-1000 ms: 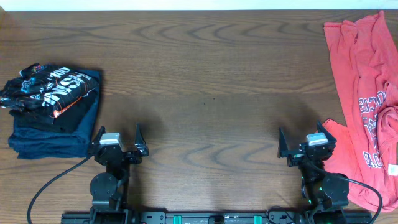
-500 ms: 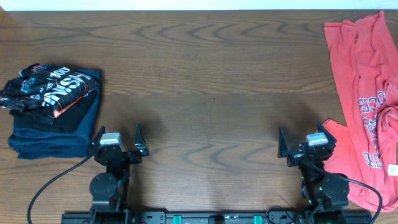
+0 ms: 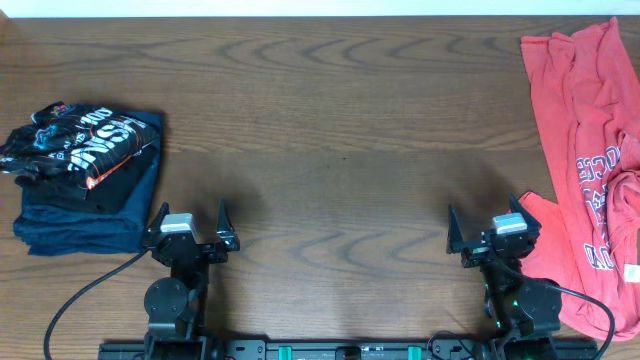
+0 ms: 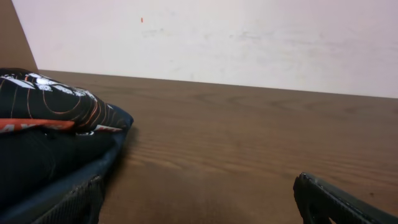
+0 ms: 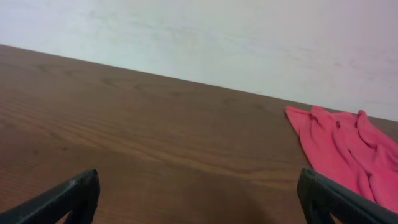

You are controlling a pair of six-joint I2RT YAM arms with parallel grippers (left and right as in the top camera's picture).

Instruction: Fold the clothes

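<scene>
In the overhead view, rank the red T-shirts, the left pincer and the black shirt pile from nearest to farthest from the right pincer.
From the right pincer:
1. red T-shirts, just to its right.
2. left pincer, across the table, same near edge.
3. black shirt pile, far left.

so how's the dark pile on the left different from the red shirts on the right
The dark pile is black and navy; the red shirts are coral. The dark pile is a compact stack; the red shirts lie spread out, loose and wrinkled. The dark pile just reaches the left edge of the overhead view; the red shirts run off its right edge. Both carry lettering and rest on the table.
</scene>
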